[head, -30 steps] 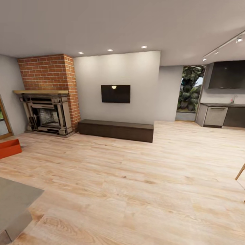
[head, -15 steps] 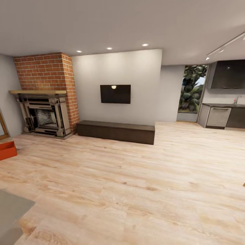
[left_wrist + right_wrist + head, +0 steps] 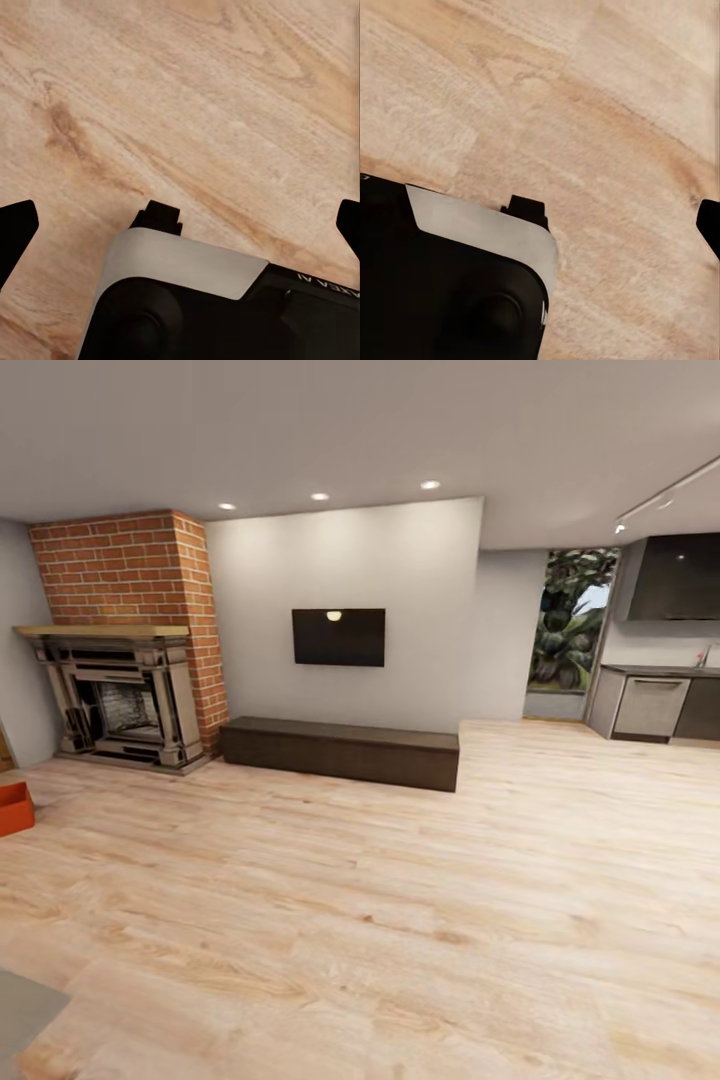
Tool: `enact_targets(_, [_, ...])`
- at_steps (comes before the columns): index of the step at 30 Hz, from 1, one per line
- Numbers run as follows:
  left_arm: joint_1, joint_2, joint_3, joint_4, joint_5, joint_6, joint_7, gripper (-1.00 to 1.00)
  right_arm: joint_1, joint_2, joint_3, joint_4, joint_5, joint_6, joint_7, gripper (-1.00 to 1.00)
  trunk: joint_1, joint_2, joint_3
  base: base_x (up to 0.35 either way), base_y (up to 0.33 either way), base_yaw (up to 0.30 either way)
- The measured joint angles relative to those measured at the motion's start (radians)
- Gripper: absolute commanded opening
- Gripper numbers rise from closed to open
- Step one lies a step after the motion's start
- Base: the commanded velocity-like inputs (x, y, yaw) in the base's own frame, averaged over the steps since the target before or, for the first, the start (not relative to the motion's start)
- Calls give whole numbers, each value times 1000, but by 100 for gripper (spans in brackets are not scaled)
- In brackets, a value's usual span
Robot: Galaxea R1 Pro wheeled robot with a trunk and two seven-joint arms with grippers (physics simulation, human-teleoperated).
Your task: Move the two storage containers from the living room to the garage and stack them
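Storage container: you have one orange-red bin at the far left edge of your head view, cut off by the frame, sitting on the wood floor in front of the fireplace side of the room.

Living room: you are facing its white wall, with the black TV mounted at its middle and the long dark bench on the floor just below it.

Fireplace: red brick chimney with a pale mantel, to the left of the bench and touching the same wall line.

Wood floor: light planks spread from you to the bench, and they also lie under both wrist cameras.

Kitchen corner: grey cabinets and a dark upper unit at your right (a window with foliage sits just beside them).

Left gripper: your two dark fingertips stand at opposite edges of the wrist view, spread wide, with nothing between them but floor.

Right gripper: only one fingertip shows at the edge, so you cannot tell how far apart the fingers stand; nothing is visibly held.

Grey corner: a flat grey surface pokes in at the lower left of your head view.
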Motion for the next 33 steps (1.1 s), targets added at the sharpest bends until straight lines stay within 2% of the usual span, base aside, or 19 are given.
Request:
enact_targets(17, [0,0,0,0,2,-1,0,100,0,10,5,0,3,18,-8,100,0,0,0,321,0,0])
enact_targets(26, [0,0,-1,1,0,1,0,100,0,-5,1,-5,0,17,-8,100,0,0,0,321,0,3])
enact_targets(33, [0,1,-1,1,1,2,0,100,0,-6,1,-6,-1,19,-8,100,0,0,0,321,0,202])
